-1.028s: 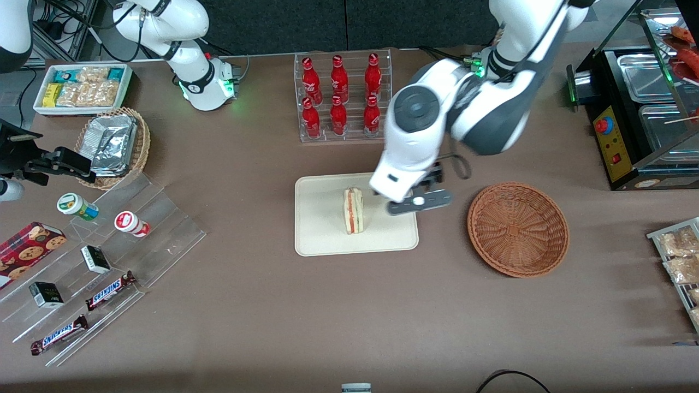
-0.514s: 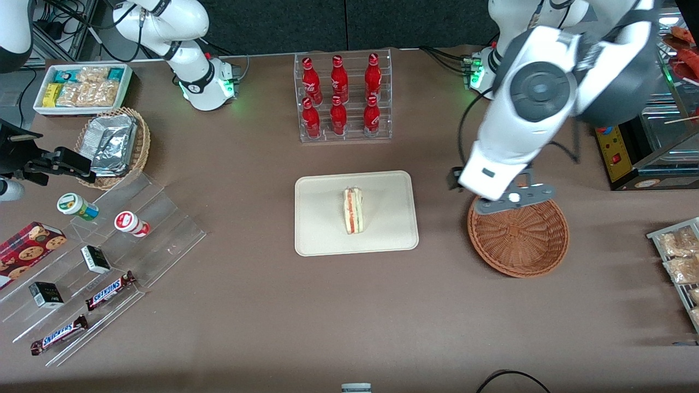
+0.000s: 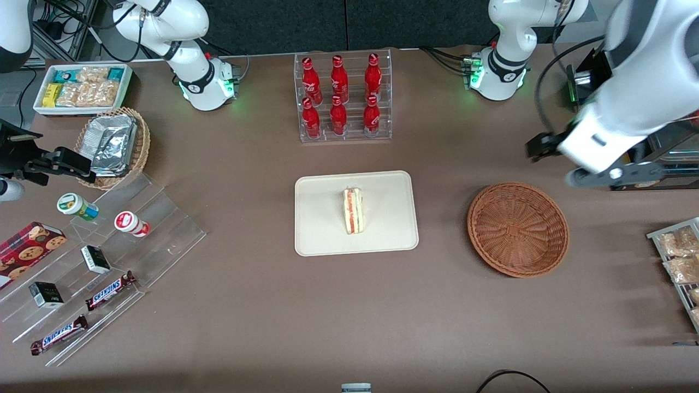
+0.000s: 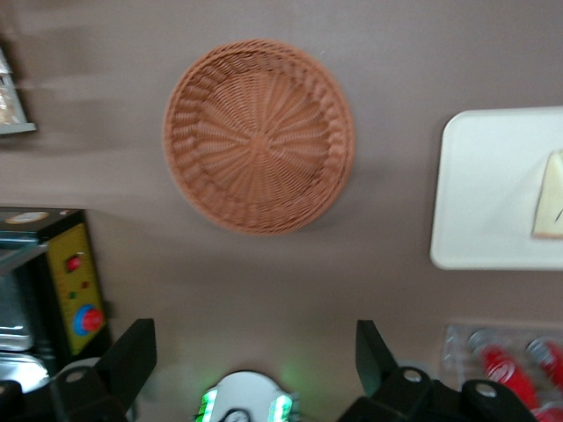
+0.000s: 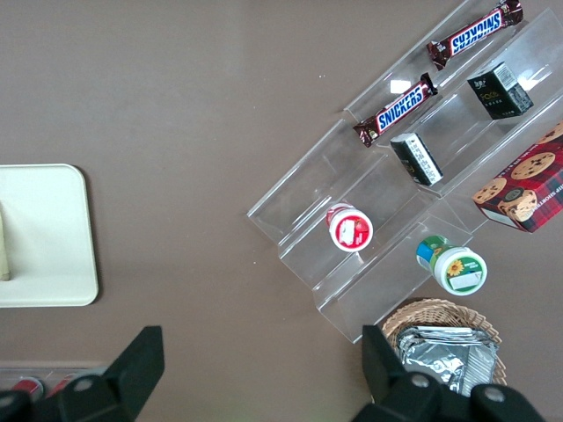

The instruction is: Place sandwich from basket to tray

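Observation:
The sandwich (image 3: 353, 210) stands on its edge in the middle of the cream tray (image 3: 322, 229), red and green filling showing. The reddish-brown wicker basket (image 3: 517, 229) sits beside the tray toward the working arm's end, with nothing in it. My gripper (image 3: 543, 146) hangs high over the table, farther from the front camera than the basket and nearer the working arm's end. In the left wrist view the gripper (image 4: 255, 338) is open and holds nothing, and the basket (image 4: 258, 136), the tray (image 4: 484, 193) and an edge of the sandwich (image 4: 550, 198) lie below it.
A rack of red bottles (image 3: 342, 95) stands farther from the front camera than the tray. A black food warmer (image 3: 644, 109) and snack packets (image 3: 680, 256) are at the working arm's end. Acrylic steps with candy (image 3: 98, 256) and a foil-packet basket (image 3: 114, 144) are at the parked arm's end.
The gripper has swung from beside the sandwich on the tray, across the basket, toward the working arm's end. The sandwich has stayed put on the tray.

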